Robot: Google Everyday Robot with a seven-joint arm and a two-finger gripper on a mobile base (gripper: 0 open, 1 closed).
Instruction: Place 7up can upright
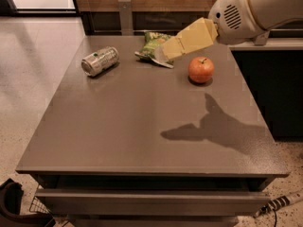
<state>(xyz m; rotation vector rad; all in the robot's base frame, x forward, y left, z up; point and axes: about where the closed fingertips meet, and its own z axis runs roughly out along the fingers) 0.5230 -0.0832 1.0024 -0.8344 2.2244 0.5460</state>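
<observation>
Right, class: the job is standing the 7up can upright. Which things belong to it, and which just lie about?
Job: 7up can, lying on its side on the table; gripper, hovering by the chip bag.
Lying about: chip bag; apple.

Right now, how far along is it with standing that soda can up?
Done: nothing yet; the 7up can lies on its side at the far left of the table. In hand: the gripper hangs over the chip bag, apart from the can. Left: reach, grasp and stand it upright.
</observation>
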